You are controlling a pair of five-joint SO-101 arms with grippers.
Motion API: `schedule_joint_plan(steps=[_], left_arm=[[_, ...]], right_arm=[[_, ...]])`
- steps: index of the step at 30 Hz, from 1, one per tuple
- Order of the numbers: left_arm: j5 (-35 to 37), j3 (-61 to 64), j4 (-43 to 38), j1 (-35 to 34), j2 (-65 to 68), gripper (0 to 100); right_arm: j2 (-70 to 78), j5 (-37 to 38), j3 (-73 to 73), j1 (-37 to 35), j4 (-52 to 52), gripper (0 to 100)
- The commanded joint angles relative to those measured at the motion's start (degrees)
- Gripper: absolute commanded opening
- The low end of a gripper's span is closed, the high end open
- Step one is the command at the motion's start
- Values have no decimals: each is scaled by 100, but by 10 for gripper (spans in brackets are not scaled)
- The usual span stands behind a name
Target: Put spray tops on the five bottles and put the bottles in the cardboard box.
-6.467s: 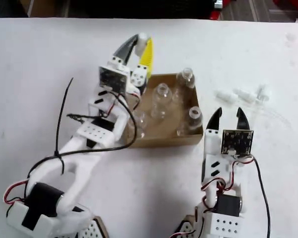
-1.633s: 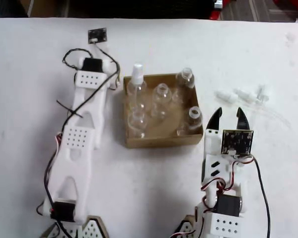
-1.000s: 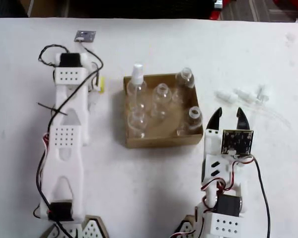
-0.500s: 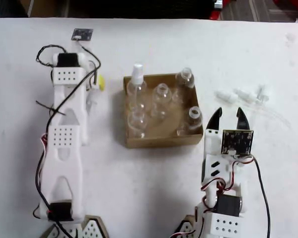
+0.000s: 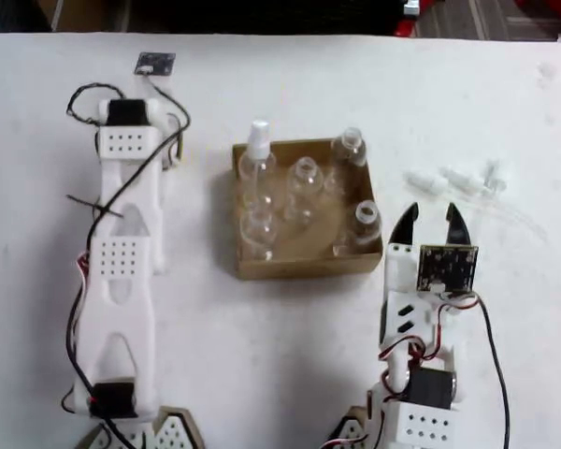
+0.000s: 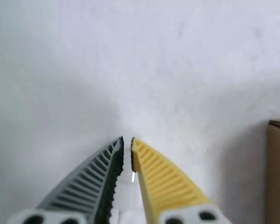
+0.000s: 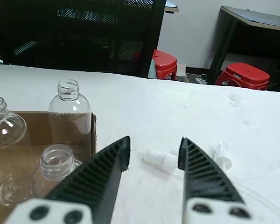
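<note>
The cardboard box (image 5: 299, 266) holds several clear bottles. One in the back left corner (image 5: 257, 161) wears a white spray top; the others (image 5: 306, 178) (image 5: 365, 220) are uncapped. Loose spray tops (image 5: 458, 180) lie on the table to the right of the box. My left arm (image 5: 126, 234) lies stretched out left of the box. Its gripper (image 6: 127, 140) points down at bare table, grey and yellow fingers shut on nothing. My right gripper (image 5: 430, 217) rests open by the box's front right corner, facing a spray top (image 7: 161, 160) and open bottles (image 7: 70, 109) (image 7: 56, 165).
The white table (image 5: 290, 355) has free room in front of the box and at the far left. The box's edge (image 6: 277, 172) shows beside the left gripper. Red stools (image 7: 245, 72) and a dark chair stand beyond the table's far edge.
The capped bottle now stands in the box's back left corner. My left arm has let it go and swung left to lie beside the box. The right arm has not moved.
</note>
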Motion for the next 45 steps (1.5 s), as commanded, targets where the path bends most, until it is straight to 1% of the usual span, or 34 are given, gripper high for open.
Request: schedule_joint_plan(steps=[1, 9, 11, 15, 17, 20, 23, 25, 28, 33, 34, 36, 38, 40, 41, 43, 45], left_arm=[[-53, -202, 141, 4, -171, 35], [-53, -229, 167, -92, -189, 40], [-53, -193, 176, -92, -347, 72], [-9, -176, 193, -233, -778, 184], [97, -176, 193, -303, -945, 211], [422, -167, 202, -479, -1138, 199], [492, -62, 211, -646, -1270, 188], [484, 369, 211, -664, -1437, 188], [448, 1530, 211, -620, -2035, 188], [-343, 3895, 176, -295, -3758, 188], [-334, 4255, 158, -251, -4066, 188], [-79, 4782, 88, -224, -4576, 190], [176, 5090, -88, -277, -4840, 191], [114, 5187, -105, -400, -4910, 191], [-105, 5222, -105, -435, -4910, 189], [-774, 5240, -97, -435, -4901, 186], [-1108, 5240, 44, -435, -4901, 151]], right_arm=[[-4, -9, 53, -13, -92, 149], [-4, -9, 53, -13, -92, 149], [-4, -9, 53, -13, -92, 149], [-4, -9, 53, -13, -92, 149], [-4, -9, 53, -13, -92, 149], [-4, -9, 53, -13, -92, 149], [-4, -9, 53, -13, -92, 149], [-4, -9, 53, -13, -92, 149], [-4, -9, 53, -13, -92, 149], [-4, -9, 53, -13, -92, 149], [-4, -9, 53, -13, -92, 149], [-4, -9, 53, -13, -92, 149], [-4, -9, 53, -13, -92, 149], [-4, -9, 53, -13, -92, 149], [-4, -9, 53, -13, -92, 149], [-4, -9, 53, -13, -92, 149], [-4, -9, 53, -13, -92, 149]])
